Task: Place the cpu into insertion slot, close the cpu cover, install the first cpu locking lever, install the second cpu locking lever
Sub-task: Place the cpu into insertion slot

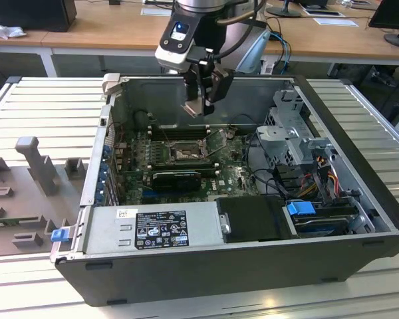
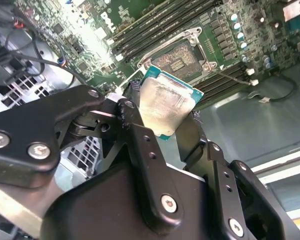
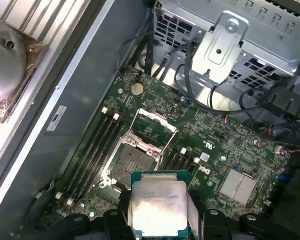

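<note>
The cpu [image 3: 159, 204], a pale silver square chip on a green edge, sits clamped between my gripper's [image 3: 159, 212] black fingers [image 2: 140, 145]. In the exterior view the gripper [image 1: 195, 106] hangs inside the open computer case, above the motherboard and a little behind the insertion slot [image 1: 185, 151]. Both wrist views show the insertion slot [image 3: 132, 162] [image 2: 179, 59] bare and dark under the chip, with a gap between them. The cpu cover [image 3: 159, 118], a thin silver frame, stands swung up from the right side of the socket.
Long black memory slots [image 1: 179, 131] run behind the socket and a black graphics card [image 1: 176, 178] lies in front of it. A metal drive cage [image 1: 289, 133] with cables stands at the exterior view's right. The power supply [image 1: 153, 229] fills the front.
</note>
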You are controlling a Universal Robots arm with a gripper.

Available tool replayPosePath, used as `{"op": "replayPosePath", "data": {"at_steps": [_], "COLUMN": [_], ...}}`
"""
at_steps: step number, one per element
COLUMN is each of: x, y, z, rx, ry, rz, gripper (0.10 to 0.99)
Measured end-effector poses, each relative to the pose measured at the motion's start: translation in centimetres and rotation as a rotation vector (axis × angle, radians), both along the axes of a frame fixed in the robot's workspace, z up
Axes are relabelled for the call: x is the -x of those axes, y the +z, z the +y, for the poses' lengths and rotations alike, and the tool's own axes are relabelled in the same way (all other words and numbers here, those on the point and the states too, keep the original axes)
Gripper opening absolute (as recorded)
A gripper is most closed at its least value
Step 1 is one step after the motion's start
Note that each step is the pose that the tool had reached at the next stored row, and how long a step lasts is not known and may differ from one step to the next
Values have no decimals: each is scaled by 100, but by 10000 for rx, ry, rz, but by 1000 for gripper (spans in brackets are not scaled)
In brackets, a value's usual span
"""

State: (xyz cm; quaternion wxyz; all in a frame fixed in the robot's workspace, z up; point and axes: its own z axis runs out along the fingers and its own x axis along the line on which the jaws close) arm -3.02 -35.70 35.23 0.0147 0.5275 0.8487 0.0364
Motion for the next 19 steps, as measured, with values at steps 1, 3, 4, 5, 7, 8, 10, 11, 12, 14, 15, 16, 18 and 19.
{"op": "replayPosePath", "data": {"at_steps": [1, 3, 4, 5, 7, 8, 10, 11, 12, 14, 15, 16, 18, 19], "x": [0, 0, 0, 0, 0, 0, 0, 0, 0, 0, 0, 0, 0, 0], "y": [-2, -8, -9, -11, -13, -15, -17, -18, -19, -21, -22, -24, -27, -27], "z": [0, 0, 0, 0, 0, 0, 0, 0, 0, 0, 0, 0, 0, 0], "rx": [1, 9, 9, 10, 12, 14, 17, 18, 18, 26, 27, 28, 37, 43], "ry": [-146, -618, -725, -839, -1093, -1258, -1450, -1557, -1639, -1957, -2046, -2252, -2571, -2727], "rz": [0, 1, 0, 1, 0, 0, 0, 1, 0, 0, 1, 1, -1, -1], "gripper": [525, 525, 525, 525, 525, 525, 525, 525, 525, 525, 525, 525, 525, 525]}}
